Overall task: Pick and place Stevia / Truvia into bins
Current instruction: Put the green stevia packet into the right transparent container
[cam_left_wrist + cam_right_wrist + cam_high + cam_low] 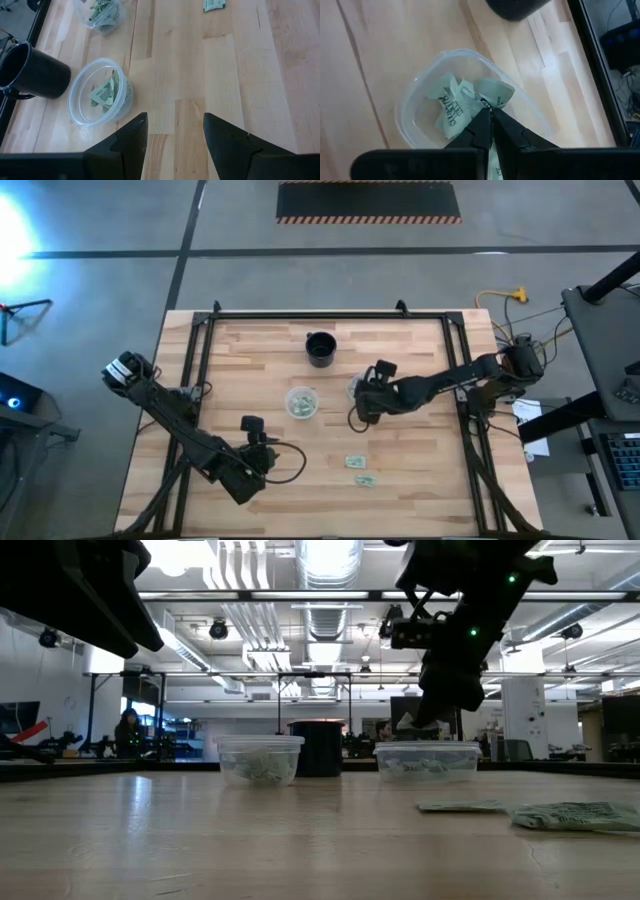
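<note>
So the right gripper (491, 116) is pinching a crinkly green-white paper packet (492, 95) over a squarish clear plastic tub (410, 107), left gripper (175, 131) spread.

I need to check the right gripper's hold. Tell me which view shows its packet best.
The right wrist view: the right gripper, shut, pinches a packet over a clear tub. The low view shows only a pale scrap under it; the high view hides it; the left wrist view doesn't show it.
</note>
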You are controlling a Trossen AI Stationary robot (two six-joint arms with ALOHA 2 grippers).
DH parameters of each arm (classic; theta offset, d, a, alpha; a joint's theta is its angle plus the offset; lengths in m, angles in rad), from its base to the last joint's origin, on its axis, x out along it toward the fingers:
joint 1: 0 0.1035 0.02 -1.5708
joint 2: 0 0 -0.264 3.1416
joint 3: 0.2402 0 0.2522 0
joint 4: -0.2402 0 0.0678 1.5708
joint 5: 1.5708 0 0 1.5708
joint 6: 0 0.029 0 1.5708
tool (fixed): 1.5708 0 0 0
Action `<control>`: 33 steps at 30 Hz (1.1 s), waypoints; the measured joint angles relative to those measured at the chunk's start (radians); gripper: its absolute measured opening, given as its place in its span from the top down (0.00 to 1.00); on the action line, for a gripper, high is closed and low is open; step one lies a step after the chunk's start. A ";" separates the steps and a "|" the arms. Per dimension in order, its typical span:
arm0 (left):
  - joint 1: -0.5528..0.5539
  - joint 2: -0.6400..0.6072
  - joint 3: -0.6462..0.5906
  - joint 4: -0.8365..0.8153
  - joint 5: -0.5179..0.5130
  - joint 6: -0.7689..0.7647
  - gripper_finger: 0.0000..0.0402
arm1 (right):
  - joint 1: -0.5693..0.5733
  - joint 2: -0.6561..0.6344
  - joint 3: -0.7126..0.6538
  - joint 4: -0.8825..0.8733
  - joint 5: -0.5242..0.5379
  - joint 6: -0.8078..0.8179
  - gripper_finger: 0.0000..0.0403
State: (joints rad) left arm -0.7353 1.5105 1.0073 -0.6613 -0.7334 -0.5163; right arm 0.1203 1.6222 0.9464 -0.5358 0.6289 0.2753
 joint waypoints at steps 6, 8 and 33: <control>0.000 0.000 0.000 0.000 0.000 0.000 0.56 | -0.004 0.000 -0.001 -0.006 -0.010 -0.003 0.89; 0.000 0.000 0.000 0.000 0.000 0.000 0.56 | -0.003 0.000 -0.001 -0.005 -0.010 -0.003 0.85; 0.000 0.000 0.000 0.007 0.000 0.000 0.56 | 0.461 -0.073 -0.002 0.165 -0.193 0.106 0.74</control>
State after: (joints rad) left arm -0.7356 1.5105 1.0073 -0.6544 -0.7334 -0.5167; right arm 0.5813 1.5488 0.9440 -0.3706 0.4359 0.3812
